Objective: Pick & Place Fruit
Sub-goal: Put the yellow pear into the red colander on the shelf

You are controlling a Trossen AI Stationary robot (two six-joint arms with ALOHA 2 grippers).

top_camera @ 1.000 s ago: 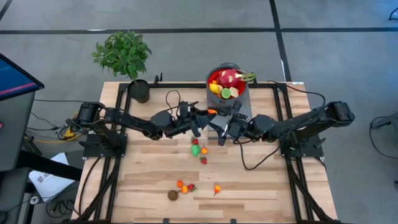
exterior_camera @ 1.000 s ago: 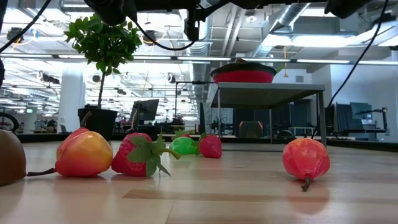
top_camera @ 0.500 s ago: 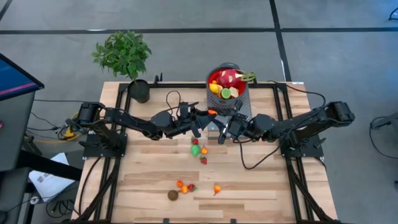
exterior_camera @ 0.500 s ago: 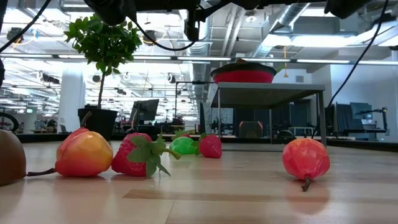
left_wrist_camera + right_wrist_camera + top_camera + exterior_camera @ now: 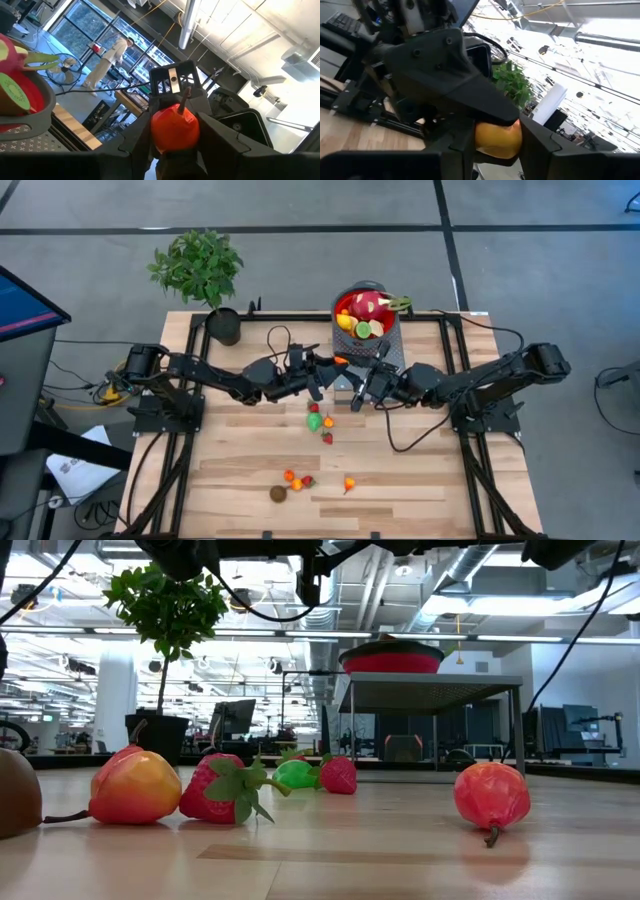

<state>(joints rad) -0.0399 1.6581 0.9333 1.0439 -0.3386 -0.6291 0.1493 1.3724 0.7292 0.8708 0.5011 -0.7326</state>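
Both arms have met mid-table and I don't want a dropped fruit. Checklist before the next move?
1. Left pincer clamped on the red fruit: ok.
2. Right pincer closed on the orange-yellow fruit: ok.
3. Whether both hold one and the same fruit: cannot tell.
4. Clearance between the two pincers: not ok, they sit nose to nose in the high view.
5. Room in the bowl: cannot tell, fruit is already piled in it.

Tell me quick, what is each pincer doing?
Left pincer: shut on a red fruit.
Right pincer: shut on an orange fruit.
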